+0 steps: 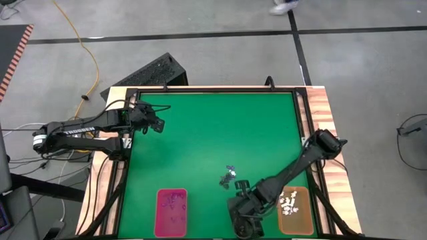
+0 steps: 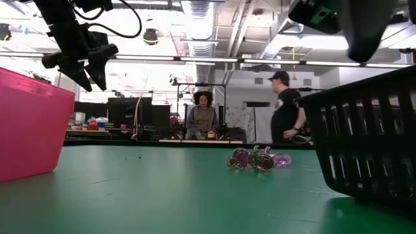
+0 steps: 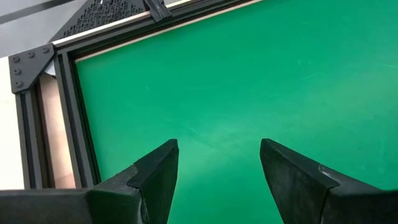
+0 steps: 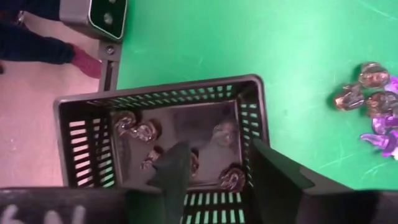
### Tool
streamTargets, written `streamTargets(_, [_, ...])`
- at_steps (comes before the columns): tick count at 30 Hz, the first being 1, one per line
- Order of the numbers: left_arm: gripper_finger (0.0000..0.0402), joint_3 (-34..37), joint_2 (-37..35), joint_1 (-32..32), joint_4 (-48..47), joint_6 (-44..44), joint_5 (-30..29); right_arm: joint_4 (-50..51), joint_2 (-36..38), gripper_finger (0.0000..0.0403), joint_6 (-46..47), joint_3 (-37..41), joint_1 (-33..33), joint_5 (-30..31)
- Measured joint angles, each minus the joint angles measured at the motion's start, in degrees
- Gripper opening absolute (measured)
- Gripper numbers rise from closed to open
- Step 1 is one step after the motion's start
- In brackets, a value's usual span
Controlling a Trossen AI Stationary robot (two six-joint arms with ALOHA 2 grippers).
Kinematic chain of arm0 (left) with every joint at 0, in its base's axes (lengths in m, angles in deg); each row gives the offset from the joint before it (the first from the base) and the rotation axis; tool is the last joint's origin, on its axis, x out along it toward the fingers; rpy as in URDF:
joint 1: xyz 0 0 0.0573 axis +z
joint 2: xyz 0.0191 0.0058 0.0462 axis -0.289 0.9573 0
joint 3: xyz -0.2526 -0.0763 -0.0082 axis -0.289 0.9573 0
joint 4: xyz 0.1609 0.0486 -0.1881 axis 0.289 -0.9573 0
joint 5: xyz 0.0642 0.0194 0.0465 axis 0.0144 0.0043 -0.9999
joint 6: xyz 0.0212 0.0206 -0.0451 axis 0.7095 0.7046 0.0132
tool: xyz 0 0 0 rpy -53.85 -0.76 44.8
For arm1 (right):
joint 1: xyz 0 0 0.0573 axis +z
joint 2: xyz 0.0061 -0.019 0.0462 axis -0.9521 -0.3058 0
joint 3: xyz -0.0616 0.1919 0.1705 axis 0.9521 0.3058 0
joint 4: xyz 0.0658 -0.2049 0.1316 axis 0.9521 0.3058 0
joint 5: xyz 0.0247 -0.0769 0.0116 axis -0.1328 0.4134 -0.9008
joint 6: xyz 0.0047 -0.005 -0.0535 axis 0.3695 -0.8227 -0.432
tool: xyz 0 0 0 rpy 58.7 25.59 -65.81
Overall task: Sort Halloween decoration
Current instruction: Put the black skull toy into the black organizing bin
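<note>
A small heap of purple and dark trinkets (image 1: 230, 175) lies on the green mat, also seen in the low view (image 2: 257, 158) and the right wrist view (image 4: 372, 106). My right gripper (image 1: 244, 212) hangs open over the black slatted tray (image 4: 158, 99). Several dark trinkets (image 4: 134, 127) lie on that tray's floor, and nothing sits between the fingers (image 4: 177, 169). White trinkets (image 1: 289, 203) lie in the orange tray (image 1: 295, 223). My left gripper (image 1: 157, 124) waits open and empty above the mat's far left corner (image 3: 217, 168).
A pink tray (image 1: 171, 223) stands at the near edge, left of the black one. A black frame (image 1: 213, 89) runs round the mat. Bare green mat (image 1: 200, 140) lies between the arms. Two people (image 2: 286, 107) stand in the room beyond the table.
</note>
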Motion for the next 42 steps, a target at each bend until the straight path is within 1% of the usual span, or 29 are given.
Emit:
streamTargets(4, [0.0219, 0.00, 0.00, 0.00, 0.00, 0.12, 1.00, 0.00, 0.00, 0.0225, -2.47, 0.00, -1.87, -0.31])
streamTargets(7, [0.0219, 0.00, -0.01, 0.02, -0.17, 0.24, 1.01, 0.12, 0.00, 0.0231, -5.20, 0.00, -4.05, 0.61])
streamTargets(11, [0.0219, 0.00, -0.01, 0.01, -0.42, 0.36, 0.76, 0.12, 0.00, 0.0223, -11.97, 0.00, -8.84, 4.55])
streamTargets(16, [0.0219, 0.00, 0.00, 0.00, -0.42, 0.42, 0.43, -0.24, 0.00, 0.0208, -18.70, 0.00, -16.04, 4.40])
streamTargets(19, [0.0219, 0.00, 0.00, 0.00, -0.44, 0.86, -0.54, -3.57, -0.52, 0.0203, -21.75, 0.00, -18.25, 1.77])
streamTargets(21, [0.0219, 0.00, 0.00, 0.02, -0.44, 0.87, -0.85, -5.11, -1.04, 0.0200, -22.87, 0.00, -18.47, -0.92])
streamTargets(24, [0.0219, 0.00, 0.00, 0.02, -0.53, 0.87, -0.71, -7.23, -2.79, 0.0197, -22.85, 0.18, -17.97, -2.67])
streamTargets(33, [0.0219, 0.00, -0.01, 0.00, -1.23, 1.01, -0.71, -10.72, -6.74, 0.0191, -23.10, 2.29, -17.81, -2.85])
streamTargets(39, [0.0219, 0.00, -0.02, 0.02, -1.26, 1.00, -0.67, -9.92, -9.98, 0.0191, -22.89, 2.29, -17.71, -3.08])
streamTargets(42, [0.0219, 0.00, -0.02, 0.01, -1.29, 1.21, -0.69, -9.15, -10.18, 0.0191, -22.68, 2.51, -17.35, -3.17])
